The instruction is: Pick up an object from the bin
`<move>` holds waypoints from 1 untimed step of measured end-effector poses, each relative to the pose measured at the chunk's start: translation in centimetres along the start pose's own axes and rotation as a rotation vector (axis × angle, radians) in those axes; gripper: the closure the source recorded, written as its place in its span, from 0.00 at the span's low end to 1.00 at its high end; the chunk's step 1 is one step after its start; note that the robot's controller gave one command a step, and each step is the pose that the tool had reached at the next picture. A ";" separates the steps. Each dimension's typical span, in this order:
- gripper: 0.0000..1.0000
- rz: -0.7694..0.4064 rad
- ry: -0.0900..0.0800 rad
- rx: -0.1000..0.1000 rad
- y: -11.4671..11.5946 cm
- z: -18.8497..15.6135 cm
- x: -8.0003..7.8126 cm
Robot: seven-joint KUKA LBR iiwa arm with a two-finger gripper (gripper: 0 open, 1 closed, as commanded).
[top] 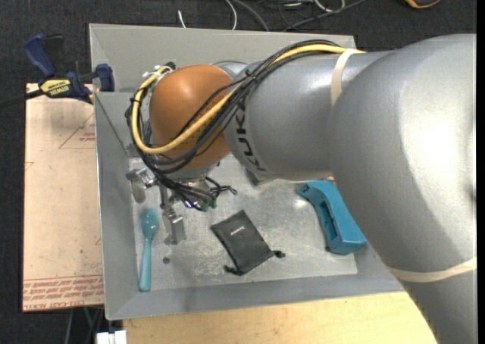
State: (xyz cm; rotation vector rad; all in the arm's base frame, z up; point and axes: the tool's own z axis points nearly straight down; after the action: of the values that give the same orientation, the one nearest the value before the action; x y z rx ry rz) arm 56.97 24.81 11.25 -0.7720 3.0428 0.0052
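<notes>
camera view: bin [227, 295] holds teal spoon [145, 248], black pouch [242, 241], blue handle [334, 218].

Left of black pouch [242, 242]: bare floor, then gripper [168, 217] and teal spoon [146, 248] by the bin [227, 295] wall.
Right of pouch: open floor up to blue handle-shaped piece [337, 221].
Behind pouch: arm [341, 123] overhangs.
Before pouch: narrow clear strip.

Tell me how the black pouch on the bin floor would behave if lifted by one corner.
The black pouch looks like thin fabric with loose cords, so it would probably sag and fold. It lies flat, so it is unlikely to roll, and seems light.
</notes>
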 end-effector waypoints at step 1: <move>0.00 -0.359 0.003 -0.002 1.4 1.0 2.0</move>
State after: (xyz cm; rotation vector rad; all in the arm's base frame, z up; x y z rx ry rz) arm 54.51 25.13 10.24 -1.3044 2.8584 0.0063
